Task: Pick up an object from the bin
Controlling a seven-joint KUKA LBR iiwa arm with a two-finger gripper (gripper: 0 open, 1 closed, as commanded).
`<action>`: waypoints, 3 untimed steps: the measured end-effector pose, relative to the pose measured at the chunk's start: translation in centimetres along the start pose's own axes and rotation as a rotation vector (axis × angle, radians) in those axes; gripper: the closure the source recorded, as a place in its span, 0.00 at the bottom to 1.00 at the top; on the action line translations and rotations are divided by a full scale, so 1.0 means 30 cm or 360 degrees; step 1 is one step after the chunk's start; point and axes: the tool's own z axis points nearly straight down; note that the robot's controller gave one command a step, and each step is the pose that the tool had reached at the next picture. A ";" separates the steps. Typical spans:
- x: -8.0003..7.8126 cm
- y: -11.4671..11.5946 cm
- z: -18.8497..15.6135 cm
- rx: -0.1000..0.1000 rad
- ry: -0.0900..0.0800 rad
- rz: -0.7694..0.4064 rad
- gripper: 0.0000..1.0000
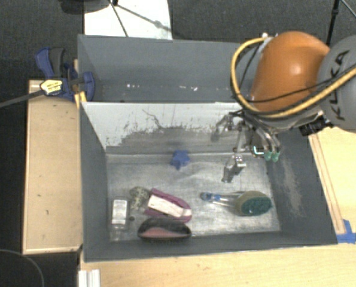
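Observation:
My gripper point(227, 149) hangs above the right half of the bin, open, with nothing between its fingers. One fingertip point(230, 171) points down toward the floor; the other point(222, 127) is nearer the back wall. Just in front of the lower fingertip lies a brush with a round green head point(253, 204) and a clear handle point(217, 199), apart from the gripper. A small blue piece point(179, 159) sits left of the gripper near the back of the floor.
In the front left corner lie a purple and white object point(166, 205), a dark oval thing with a pink side point(164, 229) and a small clear bottle point(119, 211). The arm's orange cover and yellow cables overhang the right wall.

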 end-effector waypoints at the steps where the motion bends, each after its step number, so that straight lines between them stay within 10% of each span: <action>1: 0.235 -0.055 0.522 0.0000 -0.0021 -0.0152 0.00; 2: 0.205 -0.215 0.515 0.0000 -0.0022 0.0070 0.00; 3: 0.201 -0.214 0.510 0.0000 -0.0028 0.0071 1.00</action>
